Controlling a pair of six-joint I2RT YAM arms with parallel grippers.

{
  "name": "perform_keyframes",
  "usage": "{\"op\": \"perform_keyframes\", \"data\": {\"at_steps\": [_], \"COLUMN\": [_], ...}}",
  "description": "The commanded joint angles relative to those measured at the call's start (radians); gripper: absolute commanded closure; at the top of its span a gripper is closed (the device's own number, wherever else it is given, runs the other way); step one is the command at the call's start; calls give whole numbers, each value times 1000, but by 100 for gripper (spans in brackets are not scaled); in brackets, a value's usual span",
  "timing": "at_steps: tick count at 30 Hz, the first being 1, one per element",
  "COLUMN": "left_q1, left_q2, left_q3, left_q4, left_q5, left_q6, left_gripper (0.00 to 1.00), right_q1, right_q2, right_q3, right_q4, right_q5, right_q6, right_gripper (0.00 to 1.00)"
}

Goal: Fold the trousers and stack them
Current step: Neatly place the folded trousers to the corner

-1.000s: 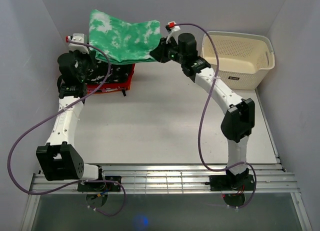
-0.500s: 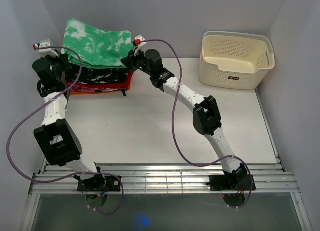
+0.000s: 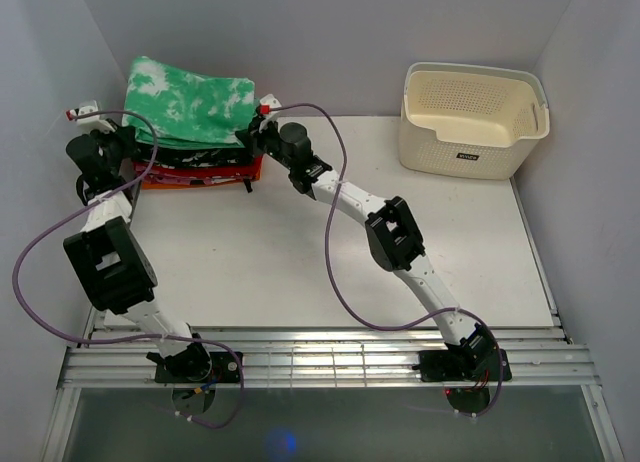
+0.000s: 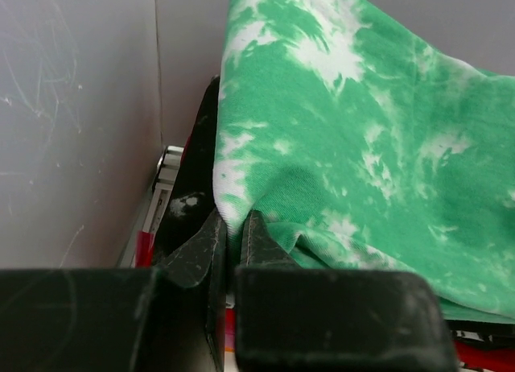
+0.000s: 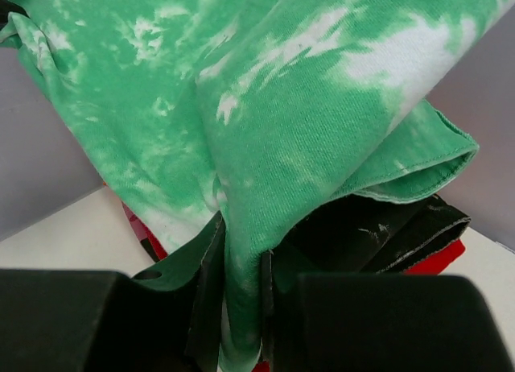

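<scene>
As the folded green, white-blotched cloth trousers (image 3: 190,102) hang low over the black and red folded stack (image 3: 200,164) at the counter's (image 3: 300,242) far left, their long axis runs left-right: the left hand (image 3: 125,142) pinches the left end, the right hand (image 3: 255,132) the right.

the white table (image 3: 300,242) bears red folded clothes (image 3: 215,174) far left and a cream basket (image 3: 440,142) far right.

Trousers (image 3: 190,102) on top of the folded clothes (image 3: 200,168)
This stack sits at the far left of the table (image 3: 330,252); the basket (image 3: 475,117) stands at the far right.
</scene>
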Motion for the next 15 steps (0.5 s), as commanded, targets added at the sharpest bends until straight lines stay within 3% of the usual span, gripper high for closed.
{"op": "perform_keyframes", "data": {"at_steps": [1, 12, 15], "left_q1": [45, 64, 67], "left_q2": [13, 150, 180], "left_q3": [2, 48, 54], "left_q4": [148, 181, 177], "left_q5": [-73, -102, -113], "left_q6": [17, 69, 71], "left_gripper": [100, 100, 100], "right_q1": [-26, -16, -16], "right_q2": [10, 78, 87], "right_q3": [79, 91, 90], "right_q4": [193, 223, 233], "right_q5": [116, 132, 148], "right_q6": [-70, -82, -82], "right_gripper": [92, 92, 85]}}
